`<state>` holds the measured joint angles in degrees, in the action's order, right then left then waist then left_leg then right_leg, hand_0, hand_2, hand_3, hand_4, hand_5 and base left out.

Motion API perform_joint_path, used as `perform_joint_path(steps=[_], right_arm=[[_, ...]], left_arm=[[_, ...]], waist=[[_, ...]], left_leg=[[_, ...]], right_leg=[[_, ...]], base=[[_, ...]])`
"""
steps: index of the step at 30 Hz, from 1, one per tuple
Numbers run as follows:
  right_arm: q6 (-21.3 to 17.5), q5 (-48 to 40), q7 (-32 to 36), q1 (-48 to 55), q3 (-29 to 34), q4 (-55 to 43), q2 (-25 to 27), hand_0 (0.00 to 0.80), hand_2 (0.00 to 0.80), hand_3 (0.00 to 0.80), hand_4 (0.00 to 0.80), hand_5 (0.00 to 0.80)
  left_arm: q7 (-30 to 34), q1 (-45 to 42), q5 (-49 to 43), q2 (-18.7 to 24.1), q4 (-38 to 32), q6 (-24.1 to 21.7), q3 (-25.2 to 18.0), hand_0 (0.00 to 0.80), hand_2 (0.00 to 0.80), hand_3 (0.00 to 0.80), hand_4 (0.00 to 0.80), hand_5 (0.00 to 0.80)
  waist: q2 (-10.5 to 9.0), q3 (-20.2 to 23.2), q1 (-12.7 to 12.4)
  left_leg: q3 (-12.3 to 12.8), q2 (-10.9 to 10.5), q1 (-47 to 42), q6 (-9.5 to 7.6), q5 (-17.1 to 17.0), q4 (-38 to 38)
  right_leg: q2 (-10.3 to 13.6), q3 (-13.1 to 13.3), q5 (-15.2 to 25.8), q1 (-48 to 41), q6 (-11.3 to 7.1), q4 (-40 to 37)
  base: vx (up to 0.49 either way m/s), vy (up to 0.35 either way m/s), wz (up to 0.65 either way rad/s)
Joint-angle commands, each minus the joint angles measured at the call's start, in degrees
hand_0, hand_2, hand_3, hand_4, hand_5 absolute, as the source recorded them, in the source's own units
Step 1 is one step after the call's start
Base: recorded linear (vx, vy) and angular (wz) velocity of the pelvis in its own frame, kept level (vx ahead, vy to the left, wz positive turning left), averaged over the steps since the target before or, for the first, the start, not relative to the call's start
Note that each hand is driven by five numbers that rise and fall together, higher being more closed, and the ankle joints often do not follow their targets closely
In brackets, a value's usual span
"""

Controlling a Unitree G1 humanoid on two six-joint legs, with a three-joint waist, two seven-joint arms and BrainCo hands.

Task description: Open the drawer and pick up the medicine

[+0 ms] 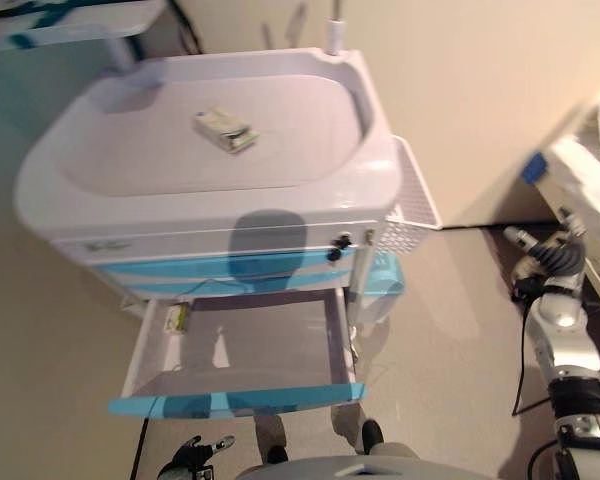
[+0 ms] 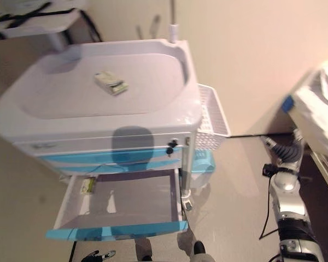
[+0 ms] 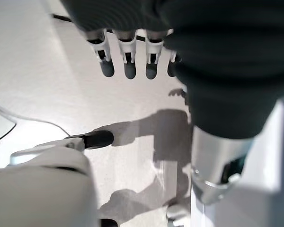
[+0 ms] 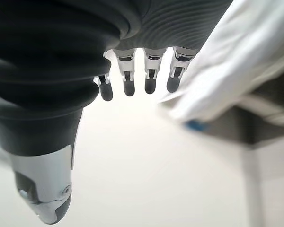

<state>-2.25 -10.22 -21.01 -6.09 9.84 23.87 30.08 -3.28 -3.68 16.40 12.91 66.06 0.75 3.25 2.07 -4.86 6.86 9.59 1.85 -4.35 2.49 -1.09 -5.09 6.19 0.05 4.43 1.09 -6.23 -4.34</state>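
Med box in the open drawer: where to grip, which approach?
Pinch the box across its narrow width, coming from above. It lies flat in the drawer's back left corner, near the left wall, under the cart body's overhang, so a side approach looks blocked. Left hand likely suits.
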Motion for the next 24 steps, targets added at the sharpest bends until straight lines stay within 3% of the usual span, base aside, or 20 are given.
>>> perform_joint_path(steps=[1,10,15,19,20,24], right_arm=[[-2.0,-0.1,4.2,-2.5,-2.1,4.1,0.3,0.000,0.000,0.000,0.000,0.000],[2.3,7.7,11.9,3.5,-10.5,22.5,-0.7,0.000,0.000,0.000,0.000,0.000],[3.5,10.1,14.9,2.8,-14.2,28.7,-0.3,0.000,0.000,0.000,0.000,0.000],[3.3,11.9,14.7,-2.1,-18.1,32.7,1.2,0.000,0.000,0.000,0.000,0.000],[3.2,12.2,14.1,-3.4,-19.1,34.6,1.6,0.000,0.000,0.000,0.000,0.000],[3.3,11.4,14.0,-4.1,-19.2,36.2,1.5,0.000,0.000,0.000,0.000,0.000]], left_arm=[[0.7,2.0,-4.1,1.7,2.2,-0.7,0.1,0.000,0.000,0.000,0.000,0.000],[2.3,2.6,-8.6,3.8,1.9,-0.3,2.2,0.000,0.000,0.000,0.000,0.000],[3.2,3.1,-10.5,6.3,-1.2,-0.5,3.9,0.000,0.000,0.000,0.000,0.000],[2.3,6.3,-14.2,11.2,-9.2,-1.4,9.4,0.000,0.000,0.000,0.000,0.000],[1.8,8.1,-15.9,14.3,-15.9,-1.7,12.4,0.000,0.000,0.000,0.000,0.000],[1.9,9.3,-15.7,16.7,-21.0,-1.7,13.6,0.000,0.000,0.000,0.000,0.000]], waist=[[-0.38,-0.3,-1.1],[-0.67,-1.5,0.2],[-1.43,-4.6,0.6],[-2.53,-10.0,0.2],[-2.91,-12.2,-0.1],[-3.00,-13.4,-0.4]], left_leg=[[-0.3,-2.9,1.5,-2.92,4.2,2.2],[0.8,-2.8,2.1,-2.74,4.3,2.6],[1.8,-2.4,5.6,-2.93,5.9,7.7],[2.6,-1.9,14.1,-3.39,7.1,15.4],[2.3,-1.7,18.7,-3.59,8.2,20.2],[1.5,-1.6,22.4,-3.80,9.4,24.3]], right_leg=[[0.0,0.1,-5.3,2.4,-3.10,7.3],[-0.2,0.7,-4.3,3.4,-3.30,6.6],[-0.4,2.5,-4.1,6.2,-3.11,8.2],[-0.6,4.2,-3.8,13.9,-3.06,13.4],[-0.5,3.9,-4.1,17.8,-2.89,16.9],[0.0,3.3,-5.1,21.0,-2.53,20.4]], base=[[-0.043,-0.004,-0.35],[-0.018,-0.004,-0.11],[-0.118,0.011,-0.11],[-0.315,0.008,-0.32],[-0.247,-0.016,-0.18],[-0.136,-0.017,0.12]])
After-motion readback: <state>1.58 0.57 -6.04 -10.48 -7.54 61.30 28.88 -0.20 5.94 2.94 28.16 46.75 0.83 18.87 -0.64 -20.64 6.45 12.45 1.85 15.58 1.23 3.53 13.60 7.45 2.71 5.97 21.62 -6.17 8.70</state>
